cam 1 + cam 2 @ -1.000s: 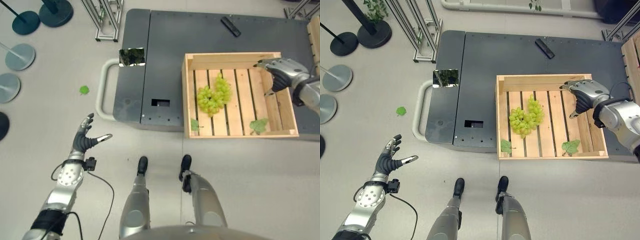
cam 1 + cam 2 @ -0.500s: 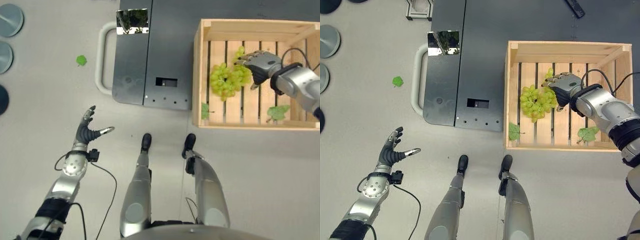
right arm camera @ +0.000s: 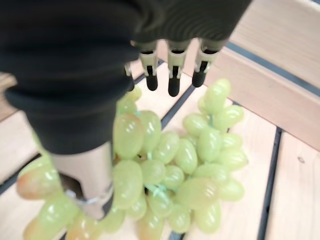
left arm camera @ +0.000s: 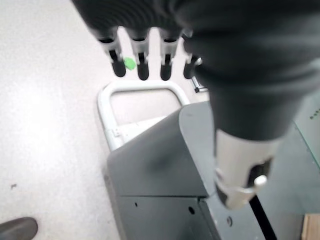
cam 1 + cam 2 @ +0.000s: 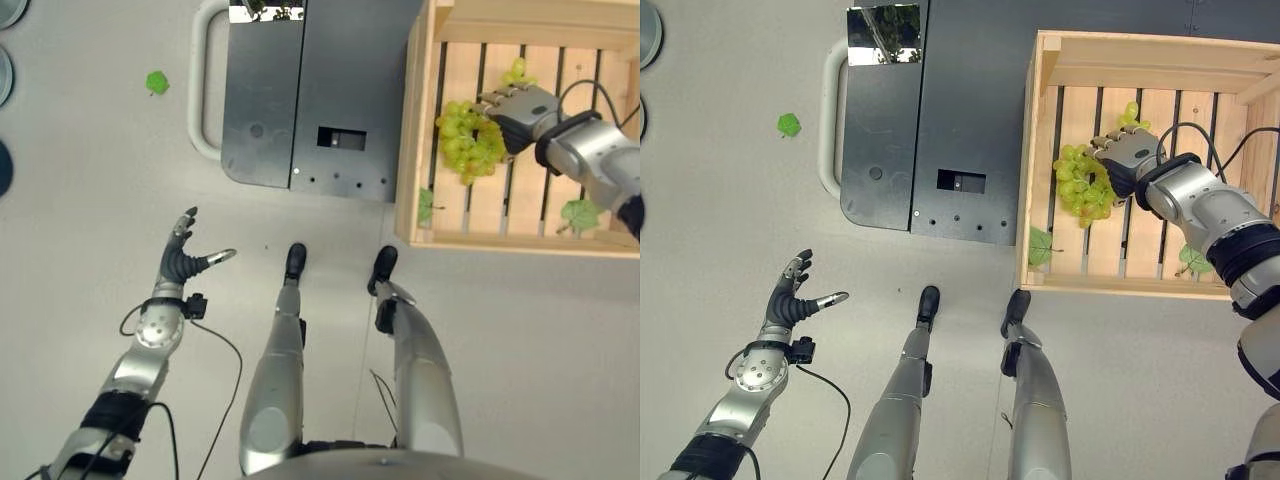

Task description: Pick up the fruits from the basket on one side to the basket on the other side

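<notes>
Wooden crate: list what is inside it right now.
Inside the wooden crate lie a bunch of green grapes and two green leaves. The right hand covers part of the bunch.

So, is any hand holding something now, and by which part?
Nothing is held. The right hand is over the grapes with fingers straight, not closed. The left hand is open and empty.

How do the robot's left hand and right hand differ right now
The left hand hangs over bare grey floor, away from the dark grey cart; the right hand is inside the slatted wooden crate, just above the bunch of green grapes. The left hand has nothing near it; the right hand's straight fingers reach over the grapes without closing on them. Both hands are open.
</notes>
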Tool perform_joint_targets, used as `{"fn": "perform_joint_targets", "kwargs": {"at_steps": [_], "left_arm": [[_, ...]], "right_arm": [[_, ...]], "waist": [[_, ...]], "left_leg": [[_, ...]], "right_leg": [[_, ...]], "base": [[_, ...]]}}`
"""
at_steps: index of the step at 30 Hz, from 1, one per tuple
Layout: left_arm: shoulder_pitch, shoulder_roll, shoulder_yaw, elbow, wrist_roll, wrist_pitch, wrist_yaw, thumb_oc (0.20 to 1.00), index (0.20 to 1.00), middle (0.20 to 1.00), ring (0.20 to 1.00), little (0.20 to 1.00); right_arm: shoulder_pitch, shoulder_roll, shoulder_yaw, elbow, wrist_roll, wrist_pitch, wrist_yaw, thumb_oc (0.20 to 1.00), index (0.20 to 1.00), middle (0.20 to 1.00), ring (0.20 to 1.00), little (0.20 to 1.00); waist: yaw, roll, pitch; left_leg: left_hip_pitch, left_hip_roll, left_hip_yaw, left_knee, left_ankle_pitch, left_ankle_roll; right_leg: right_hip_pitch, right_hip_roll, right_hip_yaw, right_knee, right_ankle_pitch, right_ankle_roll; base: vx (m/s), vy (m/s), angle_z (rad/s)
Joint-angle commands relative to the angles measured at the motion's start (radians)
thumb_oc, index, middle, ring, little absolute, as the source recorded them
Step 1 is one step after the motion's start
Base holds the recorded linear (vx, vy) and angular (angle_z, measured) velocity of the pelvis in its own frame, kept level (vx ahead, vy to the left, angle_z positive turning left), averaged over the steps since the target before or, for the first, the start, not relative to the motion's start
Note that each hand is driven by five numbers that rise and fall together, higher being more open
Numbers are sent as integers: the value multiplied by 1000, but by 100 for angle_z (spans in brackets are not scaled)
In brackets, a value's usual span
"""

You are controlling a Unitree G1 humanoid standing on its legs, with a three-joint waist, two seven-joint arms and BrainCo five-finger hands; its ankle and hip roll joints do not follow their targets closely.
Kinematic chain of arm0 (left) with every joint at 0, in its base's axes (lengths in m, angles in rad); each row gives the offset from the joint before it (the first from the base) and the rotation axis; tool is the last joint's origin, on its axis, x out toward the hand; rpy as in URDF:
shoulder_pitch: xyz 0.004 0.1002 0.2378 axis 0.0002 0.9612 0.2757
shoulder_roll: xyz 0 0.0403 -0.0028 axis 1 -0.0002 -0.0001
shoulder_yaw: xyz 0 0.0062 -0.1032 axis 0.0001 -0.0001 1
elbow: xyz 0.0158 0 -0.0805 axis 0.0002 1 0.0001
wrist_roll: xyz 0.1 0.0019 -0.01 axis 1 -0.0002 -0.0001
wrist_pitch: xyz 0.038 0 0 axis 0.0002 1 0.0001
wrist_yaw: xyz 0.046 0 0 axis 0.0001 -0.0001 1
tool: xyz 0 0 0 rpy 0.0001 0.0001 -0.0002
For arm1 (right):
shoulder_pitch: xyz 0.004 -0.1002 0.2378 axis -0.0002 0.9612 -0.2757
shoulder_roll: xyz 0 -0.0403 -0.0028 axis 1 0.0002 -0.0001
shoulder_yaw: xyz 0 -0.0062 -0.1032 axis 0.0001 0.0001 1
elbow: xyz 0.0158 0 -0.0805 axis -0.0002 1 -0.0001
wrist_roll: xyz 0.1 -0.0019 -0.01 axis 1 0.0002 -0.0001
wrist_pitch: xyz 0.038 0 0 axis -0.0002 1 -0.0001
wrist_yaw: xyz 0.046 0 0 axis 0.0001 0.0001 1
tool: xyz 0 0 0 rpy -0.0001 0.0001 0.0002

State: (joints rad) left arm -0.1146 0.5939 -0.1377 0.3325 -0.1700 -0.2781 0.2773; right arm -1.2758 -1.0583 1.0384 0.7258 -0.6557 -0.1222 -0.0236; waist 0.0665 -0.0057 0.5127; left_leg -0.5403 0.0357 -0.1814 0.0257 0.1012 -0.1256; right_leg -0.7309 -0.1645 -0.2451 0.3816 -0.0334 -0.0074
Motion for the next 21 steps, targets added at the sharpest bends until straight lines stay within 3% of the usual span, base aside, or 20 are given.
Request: {"fn": "perform_joint_targets", "kwargs": {"at_steps": [1,12,21], "left_arm": [[11,28,24,-86,-3,-38,30,1000,1000,1000,1000,1000],[9,25,16,-104,1,-41,32,1000,1000,1000,1000,1000],[4,9,11,-112,2,-40,40,1000,1000,1000,1000,1000]], "right_arm": [[-38,-3,109,35,-7,7,19,1000,1000,1000,1000,1000],[28,-52,99,44,25,-1,42,1000,1000,1000,1000,1000],[76,-32,56,80,26,12,32,1000,1000,1000,1000,1000]], "waist": [[-4,-26,7],[-9,-20,7],[-13,-14,7]], "left_leg": [[69,8,-18,-64,-17,28],[48,6,-27,-70,-16,26],[45,6,-28,-77,-16,28]], "right_leg": [[-56,-49,43,61,-4,154],[-102,-57,44,85,-9,154],[-122,-59,53,96,-7,156]], "base": [[-2,-32,3],[2,-8,5],[0,0,0]]}}
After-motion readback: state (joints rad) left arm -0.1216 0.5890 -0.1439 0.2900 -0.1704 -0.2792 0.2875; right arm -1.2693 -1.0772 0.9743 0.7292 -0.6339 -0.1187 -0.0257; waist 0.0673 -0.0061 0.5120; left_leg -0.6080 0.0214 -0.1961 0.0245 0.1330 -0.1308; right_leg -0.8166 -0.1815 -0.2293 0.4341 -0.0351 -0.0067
